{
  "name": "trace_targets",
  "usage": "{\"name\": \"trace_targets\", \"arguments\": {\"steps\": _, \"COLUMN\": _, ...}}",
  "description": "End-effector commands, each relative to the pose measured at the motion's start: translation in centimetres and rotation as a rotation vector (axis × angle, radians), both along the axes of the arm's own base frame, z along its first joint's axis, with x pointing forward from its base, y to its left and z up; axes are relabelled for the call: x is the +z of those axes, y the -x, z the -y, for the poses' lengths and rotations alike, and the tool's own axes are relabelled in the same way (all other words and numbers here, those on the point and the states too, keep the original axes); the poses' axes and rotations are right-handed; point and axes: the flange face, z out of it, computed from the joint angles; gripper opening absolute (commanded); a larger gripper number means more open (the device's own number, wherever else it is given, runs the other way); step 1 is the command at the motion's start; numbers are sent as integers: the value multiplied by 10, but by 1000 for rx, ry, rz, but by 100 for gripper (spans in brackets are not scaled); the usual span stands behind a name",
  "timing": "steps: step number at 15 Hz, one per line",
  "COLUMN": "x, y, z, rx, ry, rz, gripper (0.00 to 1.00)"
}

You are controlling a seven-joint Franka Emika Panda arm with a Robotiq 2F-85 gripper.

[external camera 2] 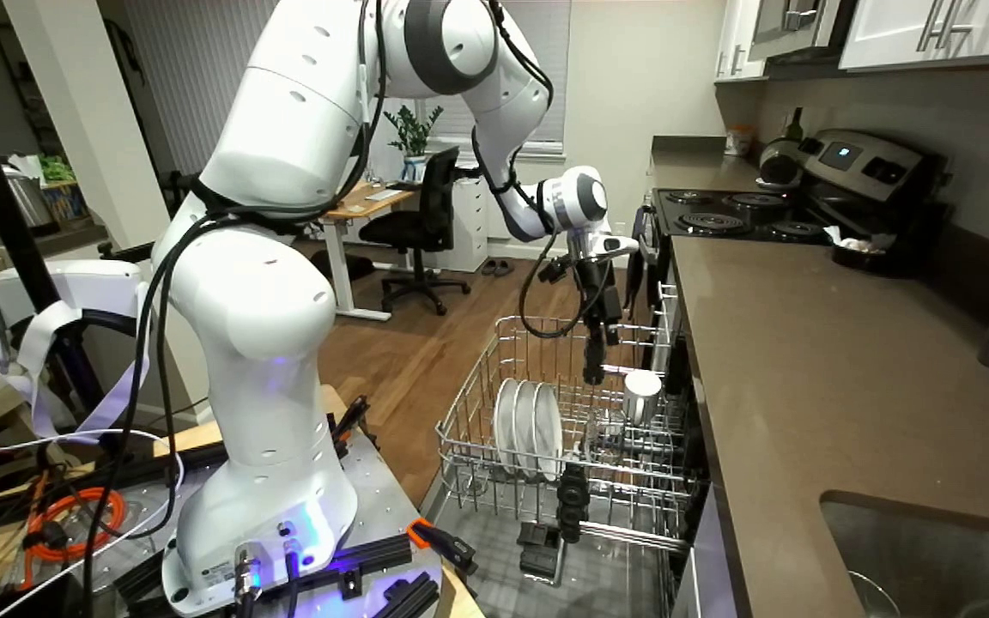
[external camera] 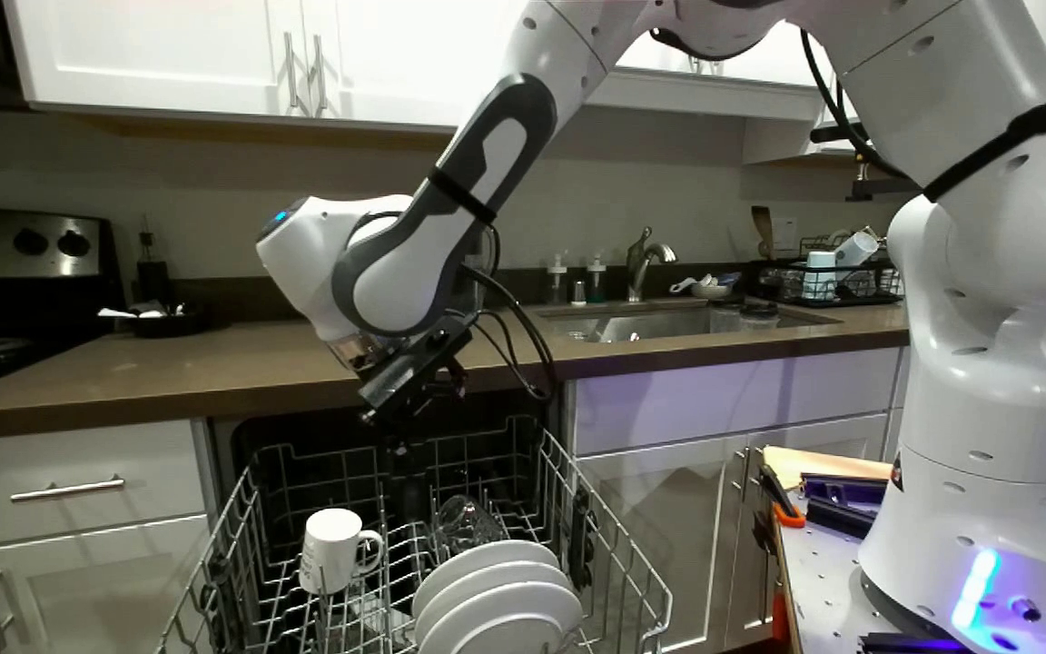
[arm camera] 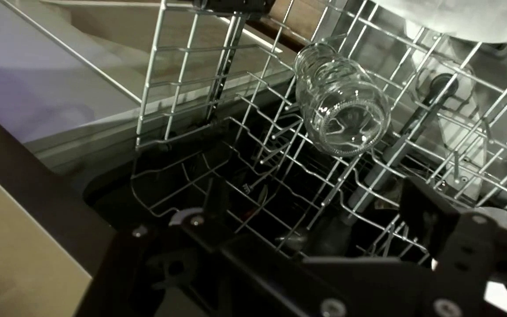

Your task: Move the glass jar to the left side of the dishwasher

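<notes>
The clear glass jar [external camera: 466, 524] lies tilted in the dishwasher's upper wire rack [external camera: 607, 515], behind the plates and right of the mug in an exterior view. In the wrist view the jar [arm camera: 346, 110] rests on the tines, its round base facing the camera. In an exterior view from the robot's side it is hard to make out among the wires. My black gripper [arm camera: 321, 207] is open and empty, its fingers wide apart, with the jar beyond them and untouched. In both exterior views the gripper [external camera: 400, 427] [external camera 2: 602, 352] hangs tilted above the rack.
A white mug [external camera: 330, 549] [external camera 2: 641, 396] stands at the rack's left. Several white plates [external camera: 500, 599] [external camera 2: 526, 425] stand upright near its front. The brown countertop [external camera: 214, 363] overhangs behind the rack; its edge also shows in the wrist view [arm camera: 29, 176]. Raised wire sides surround the rack.
</notes>
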Motion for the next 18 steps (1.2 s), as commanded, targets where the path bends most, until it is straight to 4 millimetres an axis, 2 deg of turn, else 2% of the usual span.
{"name": "trace_targets", "arguments": {"steps": 1, "x": -8, "y": 0, "z": -1, "rx": -6, "ry": -3, "rz": -13, "gripper": 100}}
{"name": "trace_targets", "arguments": {"steps": 3, "x": -18, "y": 1, "z": -2, "rx": -13, "ry": -7, "rz": -26, "gripper": 100}}
{"name": "trace_targets", "arguments": {"steps": 6, "x": -18, "y": -1, "z": -3, "rx": -14, "ry": -9, "rz": -23, "gripper": 100}}
{"name": "trace_targets", "arguments": {"steps": 7, "x": -29, "y": -1, "z": -2, "rx": -26, "ry": -6, "rz": -26, "gripper": 100}}
{"name": "trace_targets", "arguments": {"steps": 18, "x": -102, "y": -8, "z": 13, "rx": -76, "ry": -104, "rz": -36, "gripper": 100}}
